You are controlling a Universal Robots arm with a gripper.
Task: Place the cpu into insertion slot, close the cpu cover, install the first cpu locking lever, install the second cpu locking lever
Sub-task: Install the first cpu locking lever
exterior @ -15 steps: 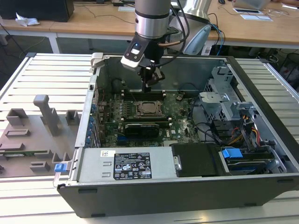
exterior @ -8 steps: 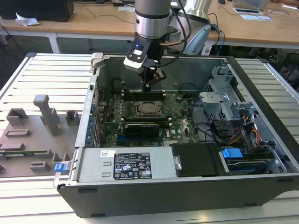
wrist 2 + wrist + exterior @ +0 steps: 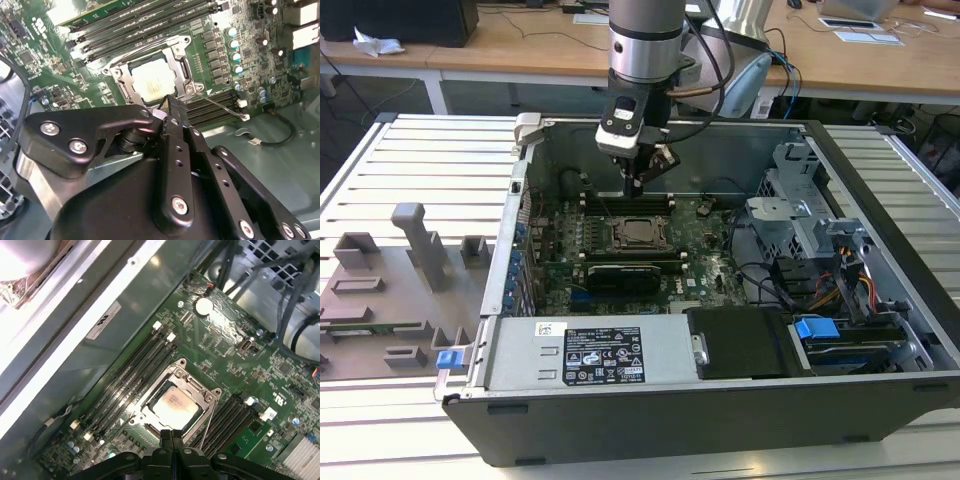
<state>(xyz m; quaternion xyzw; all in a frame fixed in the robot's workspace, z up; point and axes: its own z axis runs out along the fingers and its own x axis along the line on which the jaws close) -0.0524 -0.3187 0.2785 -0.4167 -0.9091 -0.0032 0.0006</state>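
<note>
The cpu (image 3: pixel 638 232) (image 3: pixel 152 80) (image 3: pixel 173 404) lies flat in the insertion slot (image 3: pixel 638 245) on the green motherboard, its silver top showing through the window of the cpu cover (image 3: pixel 181 67) (image 3: pixel 196 390), which is down over it. A thin wire locking lever (image 3: pixel 220 105) (image 3: pixel 209 415) sticks out from one socket corner, angled away over the black memory slots. My gripper (image 3: pixel 635 185) (image 3: pixel 172 107) (image 3: pixel 172 436) hangs just above the socket's edge, on its far side in the exterior view. Its fingers are pressed together with nothing between them.
The motherboard sits inside an open computer case (image 3: pixel 520 180) on a slatted table. A power supply (image 3: pixel 590 355) lines the front; a drive cage (image 3: pixel 800 215) and loose cables (image 3: pixel 860 290) crowd the exterior view's right. Grey fixtures (image 3: pixel 420 240) stand at the left.
</note>
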